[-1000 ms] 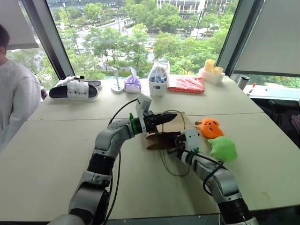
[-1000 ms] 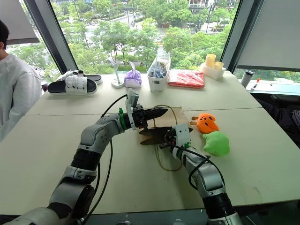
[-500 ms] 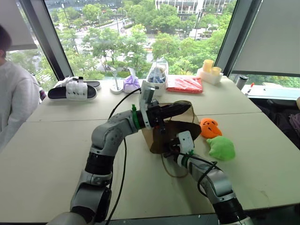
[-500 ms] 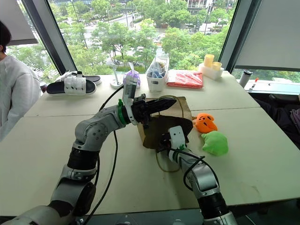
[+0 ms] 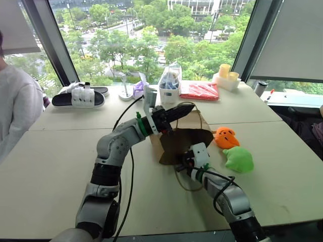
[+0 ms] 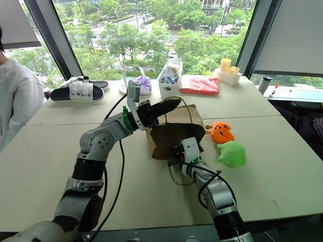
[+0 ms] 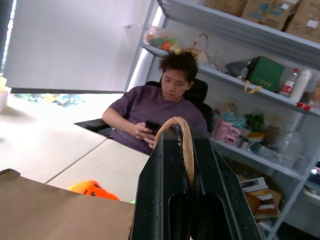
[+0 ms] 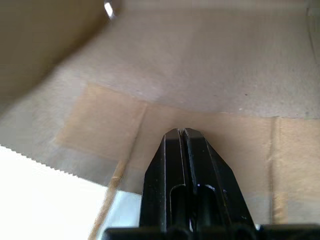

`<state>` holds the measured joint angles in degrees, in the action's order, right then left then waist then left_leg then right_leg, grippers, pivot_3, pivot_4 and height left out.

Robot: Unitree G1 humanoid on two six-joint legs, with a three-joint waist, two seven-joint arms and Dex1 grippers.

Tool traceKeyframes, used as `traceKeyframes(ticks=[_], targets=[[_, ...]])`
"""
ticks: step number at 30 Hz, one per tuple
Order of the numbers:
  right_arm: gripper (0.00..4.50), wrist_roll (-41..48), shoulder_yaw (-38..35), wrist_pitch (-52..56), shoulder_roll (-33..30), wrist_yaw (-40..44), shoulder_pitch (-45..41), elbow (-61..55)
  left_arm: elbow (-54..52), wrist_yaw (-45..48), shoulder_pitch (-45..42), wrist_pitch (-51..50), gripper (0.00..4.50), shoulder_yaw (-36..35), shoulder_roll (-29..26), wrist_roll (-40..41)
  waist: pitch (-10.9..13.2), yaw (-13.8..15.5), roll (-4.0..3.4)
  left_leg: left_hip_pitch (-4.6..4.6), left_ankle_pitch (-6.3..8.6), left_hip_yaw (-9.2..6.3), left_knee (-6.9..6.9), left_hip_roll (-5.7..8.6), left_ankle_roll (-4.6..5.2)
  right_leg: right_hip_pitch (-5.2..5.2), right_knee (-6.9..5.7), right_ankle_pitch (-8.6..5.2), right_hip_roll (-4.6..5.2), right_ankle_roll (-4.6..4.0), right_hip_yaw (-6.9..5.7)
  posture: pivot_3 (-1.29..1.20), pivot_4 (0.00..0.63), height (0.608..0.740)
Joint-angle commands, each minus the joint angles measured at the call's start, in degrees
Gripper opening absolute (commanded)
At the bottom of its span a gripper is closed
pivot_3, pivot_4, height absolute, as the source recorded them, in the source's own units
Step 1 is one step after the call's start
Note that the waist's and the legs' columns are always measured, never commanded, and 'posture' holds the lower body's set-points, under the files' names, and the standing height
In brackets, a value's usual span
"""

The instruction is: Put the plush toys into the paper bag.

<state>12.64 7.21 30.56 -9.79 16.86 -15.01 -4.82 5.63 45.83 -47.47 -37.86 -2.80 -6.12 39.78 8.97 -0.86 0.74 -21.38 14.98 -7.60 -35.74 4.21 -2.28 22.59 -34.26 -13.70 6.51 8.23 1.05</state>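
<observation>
The brown paper bag point(image 5: 187, 142) stands tilted on the table with its dark mouth facing me. My left gripper point(image 5: 187, 108) hangs above it, shut on the bag's tan cord handle point(image 7: 186, 145) and holding the upper side up. At the bag's lower edge, my right gripper point(image 8: 182, 132) is shut, its tips lying on the paper just inside the mouth. To the right of the bag, the orange plush toy point(image 5: 225, 137) and the lime green plush toy point(image 5: 238, 159) lie side by side on the table, touched by neither gripper.
The bag's other cord handle point(image 5: 187, 182) lies loose on the table near me. Along the far edge are black-and-white slippers point(image 5: 78, 96), a purple pouch point(image 6: 144, 83), a clear plastic bag point(image 5: 170, 80), a red packet point(image 5: 201, 91) and yellow cups point(image 5: 226, 73). A person point(image 5: 17, 108) sits at the left; another point(image 7: 160, 112) sits off to the right of the table.
My left gripper has risen with the cord handle, lifting the bag's upper side so the mouth gapes wider. The right gripper has stayed at the lower edge. The toys have not moved.
</observation>
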Motion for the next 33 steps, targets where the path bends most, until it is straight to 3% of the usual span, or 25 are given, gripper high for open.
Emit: traceKeyframes(ticks=[1, 5, 8, 12, 15, 18, 22, 30, 33], targets=[[0.0, 5.9, -3.48, -1.38, 0.98, 2.71, 0.67, -10.93, 1.58, -0.47, -0.52, 2.76, 0.08, 0.54, 0.55, -1.76, 0.01, 0.05, -0.01, 0.0, 0.0, -0.01, 0.0, 0.0, 0.0, 0.01, 0.0, 0.0, 0.0, 0.0, 0.0, 0.0, 0.15, 0.74], [0.0, 11.69, -5.96, 3.69, -2.99, 5.67, 4.26, -23.09, 3.69, -0.42, -1.14, 3.67, 0.08, 0.4, 1.52, -2.25, 0.0, 0.28, 0.01, -0.03, 0.03, -0.09, 0.0, 0.01, 0.05, -0.02, 0.03, 0.0, 0.0, 0.0, -0.01, 0.0, 0.15, 0.74], [0.83, 21.18, -11.37, 10.98, -7.7, 7.8, 6.17, -31.67, 3.74, -0.21, -1.52, 3.59, 0.0, 0.53, 1.82, -2.19, 0.01, 0.31, 0.02, -0.04, 0.11, -0.1, -0.01, 0.02, 0.18, -0.06, 0.07, 0.0, 0.0, 0.0, -0.02, 0.0, 0.15, 0.74], [2.86, 34.23, -22.41, 18.36, -14.26, 6.4, 7.94, -37.77, 3.84, 0.39, -1.9, 3.13, 0.0, 0.7, 1.91, -2.23, 0.01, 0.3, 0.02, -0.03, 0.11, -0.13, -0.01, 0.01, 0.19, -0.09, 0.08, 0.0, 0.01, 0.0, -0.02, 0.0, 0.15, 0.74], [4.4, 36.64, -32.16, 18.86, -17.96, 2.93, 8.58, -35.98, 3.95, 0.76, -2.06, 2.93, 0.0, 0.75, 1.91, -2.26, 0.01, 0.37, 0.03, -0.02, 0.11, -0.09, 0.0, 0.0, 0.2, -0.11, 0.07, 0.0, 0.0, 0.0, -0.03, 0.0, 0.15, 0.74], [4.46, 32.69, -36.51, 19.54, -21.79, -0.36, 9.88, -30.94, 3.97, 0.92, -2.2, 2.82, 0.0, 0.85, 1.92, -2.19, 0.02, 0.47, 0.03, -0.02, 0.11, -0.04, -0.02, 0.01, 0.21, -0.14, 0.09, 0.0, 0.01, 0.0, -0.02, 0.0, 0.15, 0.74], [4.46, 20.03, -32.62, 19.04, -27.52, -6.18, 11.01, -21.81, 3.41, 1.45, -1.78, 2.87, 0.0, 1.7, 2.17, -2.4, 0.02, 0.57, 0.04, -0.02, 0.12, 0.01, -0.04, 0.02, 0.22, -0.14, 0.1, 0.0, 0.02, 0.0, -0.01, 0.0, 0.15, 0.74], [4.46, 12.77, -23.32, 21.86, -25.24, -8.1, 4.71, -6.74, 1.33, 0.36, -0.3, 2.93, 0.0, 2.6, 3.52, -2.43, 0.0, 0.19, 0.0, 0.0, 0.11, 0.06, -0.04, -0.01, 0.22, -0.09, 0.04, 0.0, 0.02, -0.01, 0.04, 0.0, 0.15, 0.74], [3.64, 13.94, -23.74, 24.07, -23.35, -7.66, 2.52, -4.54, 0.06, -0.24, 0.12, 3.14, 0.0, 2.48, 3.4, -2.48, 0.0, 0.29, 0.0, -0.01, 0.11, 0.04, -0.09, 0.0, 0.22, -0.15, 0.06, 0.0, 0.02, -0.01, 0.03, 0.0, 0.15, 0.74]])
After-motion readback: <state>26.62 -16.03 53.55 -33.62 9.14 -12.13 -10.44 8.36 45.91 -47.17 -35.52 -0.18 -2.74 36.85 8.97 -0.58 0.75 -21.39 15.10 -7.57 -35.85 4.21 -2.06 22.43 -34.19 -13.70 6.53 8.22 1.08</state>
